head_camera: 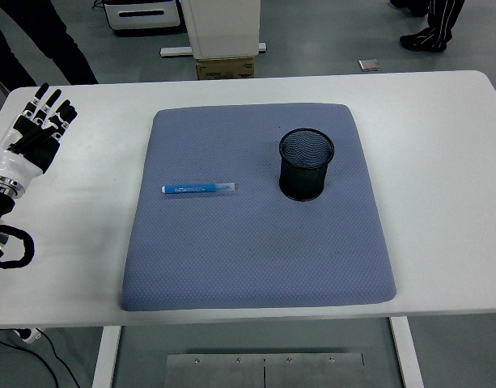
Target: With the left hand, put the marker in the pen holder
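Item 1: white rectangular tabletop, near edge running along the bottom of the head view, far edge below a grey floor.

Item 2: blue-grey textured fabric mat with rounded corners, lying flat on the middle of the tabletop and covering most of its depth.

Item 3: blue marker with a clear cap end, lying flat on the left half of the mat, long axis running left to right, clear end toward the right. Touched by nothing.

Item 4: black wire-mesh cylindrical pen holder, standing upright on the right half of the mat, mouth open upward, interior showing only mesh. Well apart from the marker, to its right and slightly farther back.

Item 5: left hand, black and white, five-fingered, over the far left of the tabletop near the left edge, well apart from the mat and the marker. Fingers straight and slightly spread, pointing away from the robot, holding nothing. White wrist and black cabling trail toward the lower left corner.

Item 6: right hand, outside the view.

Item 7: surroundings beyond the tabletop: a brown cardboard box at the foot of a white pedestal; dark trouser legs of a person at the top left; dark shoes of another person at the top right.
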